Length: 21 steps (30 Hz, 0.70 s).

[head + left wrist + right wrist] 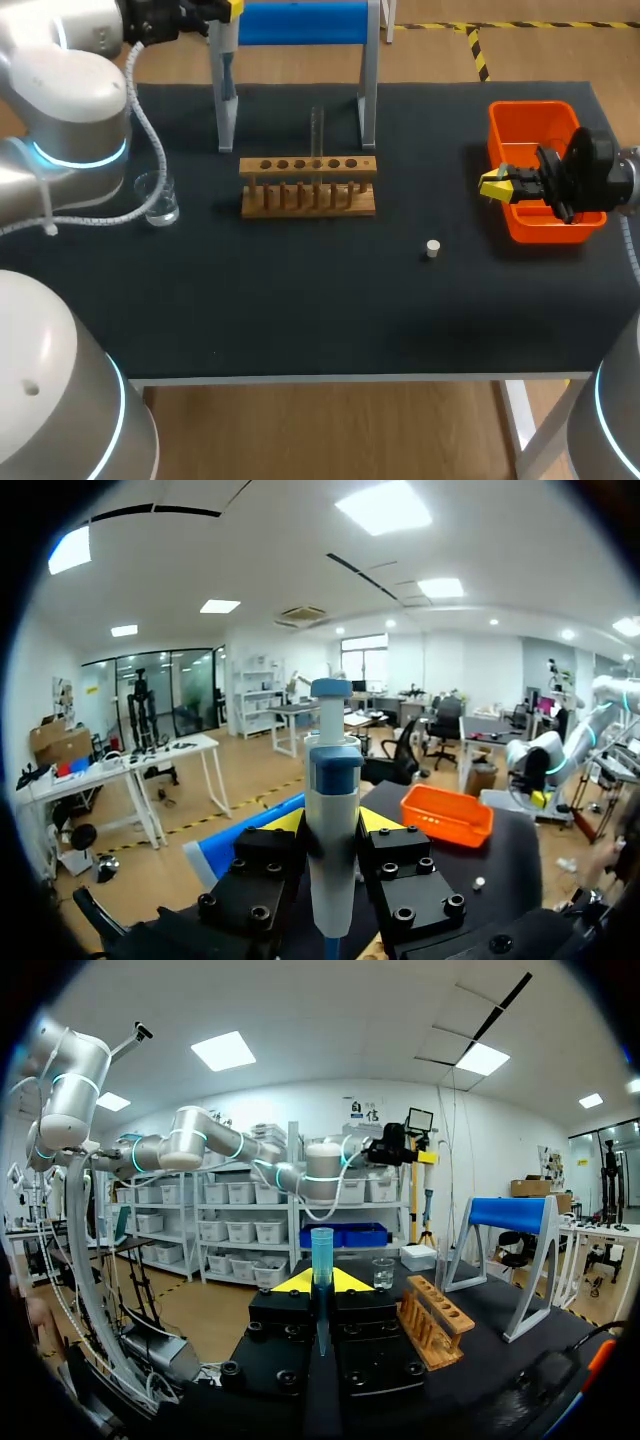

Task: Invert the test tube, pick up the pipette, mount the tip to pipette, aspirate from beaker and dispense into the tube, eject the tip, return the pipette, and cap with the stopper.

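My left gripper (226,10) is high at the back left, shut on the white and blue pipette (228,68), which hangs down beside the blue stand (300,22). In the left wrist view the pipette (332,810) stands upright between the fingers. My right gripper (493,186) is at the left rim of the orange bin (535,115), shut on a blue pipette tip (321,1258). A test tube (317,130) stands upright in the wooden rack (308,186). The glass beaker (157,198) is left of the rack. The small white stopper (432,249) lies on the mat.
The stand's legs (368,100) rise just behind the rack. The orange bin (447,815) sits near the table's right edge. Open mat lies between the rack and the front edge.
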Available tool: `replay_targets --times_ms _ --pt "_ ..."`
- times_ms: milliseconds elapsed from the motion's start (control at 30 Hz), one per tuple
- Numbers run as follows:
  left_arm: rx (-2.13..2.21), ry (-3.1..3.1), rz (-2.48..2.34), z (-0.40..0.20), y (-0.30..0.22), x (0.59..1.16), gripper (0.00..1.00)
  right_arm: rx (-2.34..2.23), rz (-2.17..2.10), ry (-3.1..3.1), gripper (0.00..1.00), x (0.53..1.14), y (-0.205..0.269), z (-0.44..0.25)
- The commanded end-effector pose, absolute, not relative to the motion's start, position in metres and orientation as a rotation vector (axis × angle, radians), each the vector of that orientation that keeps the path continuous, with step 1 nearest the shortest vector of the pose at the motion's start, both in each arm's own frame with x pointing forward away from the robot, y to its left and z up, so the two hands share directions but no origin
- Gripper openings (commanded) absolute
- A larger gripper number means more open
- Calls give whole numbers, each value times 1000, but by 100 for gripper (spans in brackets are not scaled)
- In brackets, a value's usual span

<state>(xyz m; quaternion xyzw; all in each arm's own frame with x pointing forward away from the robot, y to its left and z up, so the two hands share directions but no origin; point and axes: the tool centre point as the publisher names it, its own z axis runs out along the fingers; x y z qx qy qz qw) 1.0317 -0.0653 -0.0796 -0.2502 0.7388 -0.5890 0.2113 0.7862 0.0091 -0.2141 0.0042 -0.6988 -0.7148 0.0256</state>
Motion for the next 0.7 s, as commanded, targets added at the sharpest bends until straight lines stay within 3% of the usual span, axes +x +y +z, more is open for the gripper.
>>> replay_targets --times_ms 33,700 --pt "-606 2088 -1720 -73 -61 1006 0 12 -2209 -2163 0 785 9 -214" --pt "-315 2167 -1898 -27 -125 914 0 12 -2209 -2163 0 785 9 -214"
